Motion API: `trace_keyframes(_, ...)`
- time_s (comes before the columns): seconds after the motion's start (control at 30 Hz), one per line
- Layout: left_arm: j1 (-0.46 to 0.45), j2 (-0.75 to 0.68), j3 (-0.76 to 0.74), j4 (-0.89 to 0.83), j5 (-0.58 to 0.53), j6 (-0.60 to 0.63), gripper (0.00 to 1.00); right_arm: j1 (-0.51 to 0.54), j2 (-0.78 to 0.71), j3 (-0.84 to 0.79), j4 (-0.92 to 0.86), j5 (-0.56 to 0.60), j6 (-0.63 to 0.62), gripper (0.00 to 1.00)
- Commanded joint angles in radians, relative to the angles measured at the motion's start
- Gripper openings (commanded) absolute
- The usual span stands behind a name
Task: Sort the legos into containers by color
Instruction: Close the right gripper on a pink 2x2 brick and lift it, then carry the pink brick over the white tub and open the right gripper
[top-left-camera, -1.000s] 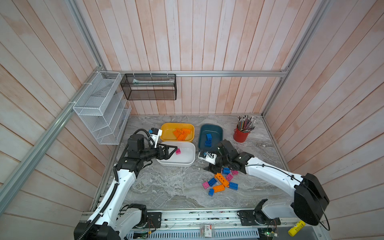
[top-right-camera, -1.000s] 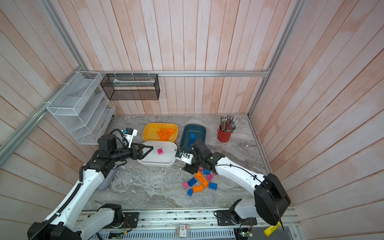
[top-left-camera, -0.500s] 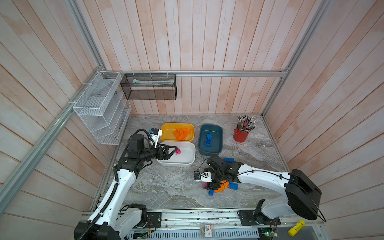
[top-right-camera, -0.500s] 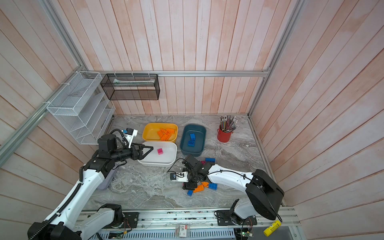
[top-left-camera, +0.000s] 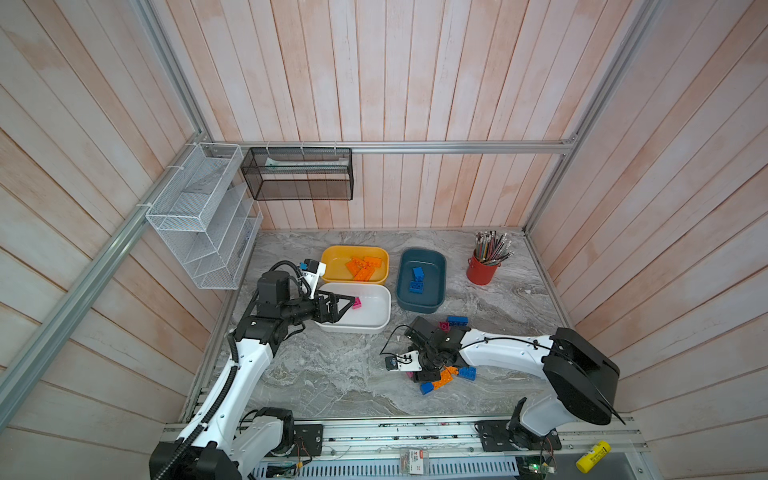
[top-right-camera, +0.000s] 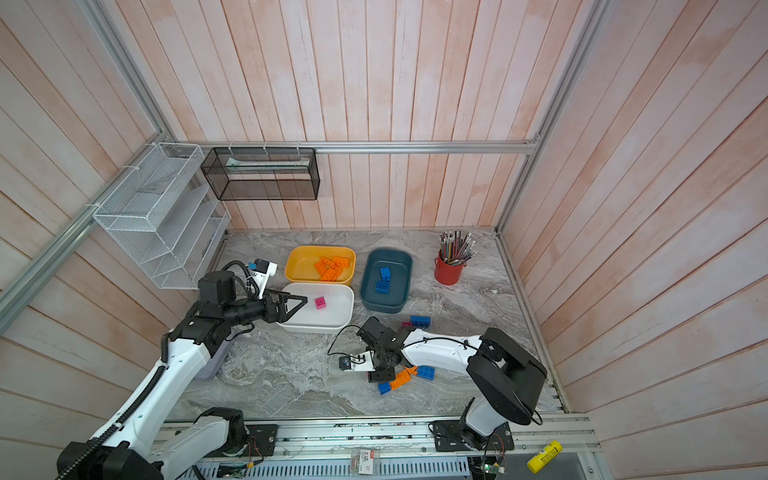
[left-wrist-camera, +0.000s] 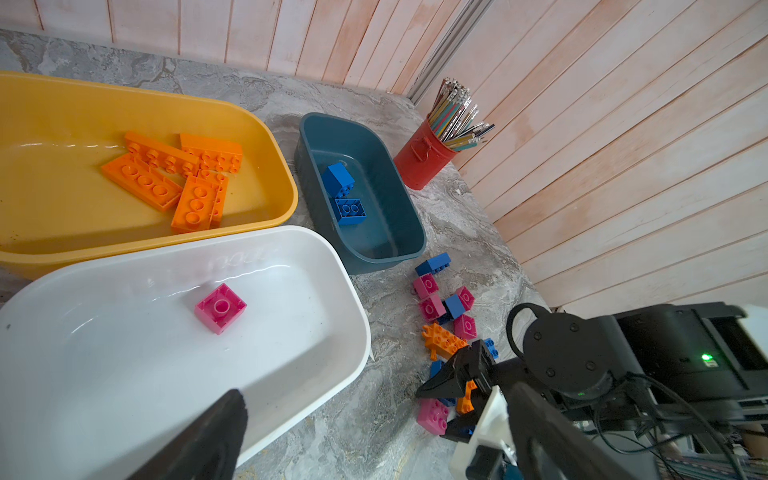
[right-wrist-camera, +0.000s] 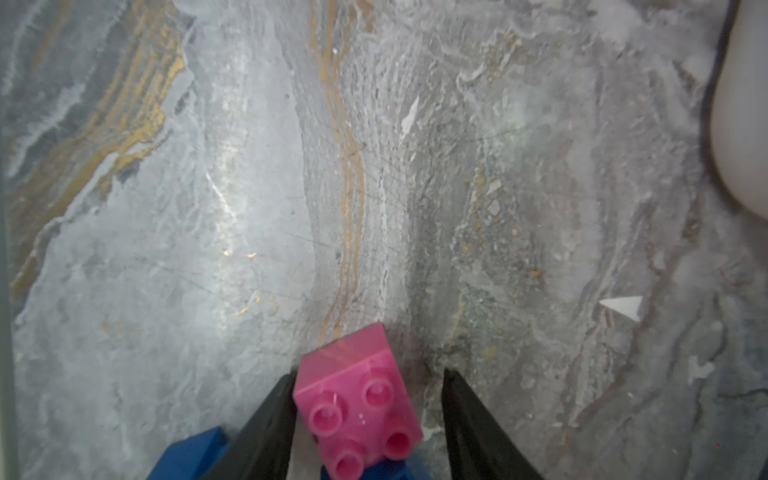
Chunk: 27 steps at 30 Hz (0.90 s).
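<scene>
Our right gripper (right-wrist-camera: 369, 374) stands part-open astride a small square pink studded plastic brick (right-wrist-camera: 357, 399) at the 9 o'clock edge of the loose pile (top-left-camera: 446, 376) on the grey marbled bench (top-left-camera: 332, 374), touching it on one side and just clear on the other; bare bench lies open toward 9 o'clock. Our left gripper (top-left-camera: 345, 308) hangs wide open and empty over the 9 o'clock rim of the shallow white plastic tub (top-left-camera: 357, 327), near a second pink brick (top-left-camera: 356, 302).

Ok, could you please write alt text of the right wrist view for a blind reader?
A pink lego with four studs sits between the black fingers of the right gripper, one touching it, the other a little apart. A blue lego lies next to them on the grey marbled table.
</scene>
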Motion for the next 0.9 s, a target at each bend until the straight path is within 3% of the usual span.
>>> trace_keyframes(0.0, 0.006, 0.004, -0.012, 0.002, 0.013, 0.029, 1.0, 0.005, 0.021, 0.012, -0.033, 0.031, -0.004, 0.51)
trace_keyframes(0.27, 0.006, 0.007, -0.004, 0.005, 0.018, 0.024, 1.0, 0.001, -0.013, 0.058, -0.052, -0.008, 0.028, 0.32)
trace_keyframes(0.43, 0.007, -0.006, 0.022, -0.019, 0.007, 0.027, 1.0, -0.046, -0.09, 0.122, -0.014, -0.095, 0.058, 0.29)
trace_keyframes(0.57, 0.008, -0.029, 0.041, -0.046, -0.012, 0.029, 1.0, -0.085, -0.098, 0.189, 0.093, -0.093, 0.082, 0.3)
trace_keyframes(0.7, 0.012, -0.059, 0.052, -0.073, -0.051, 0.023, 1.0, -0.148, 0.0, 0.327, 0.2, -0.144, 0.146, 0.3)
trace_keyframes(0.87, 0.028, -0.098, 0.058, -0.121, -0.092, 0.022, 1.0, -0.161, 0.201, 0.488, 0.251, -0.241, 0.139, 0.3)
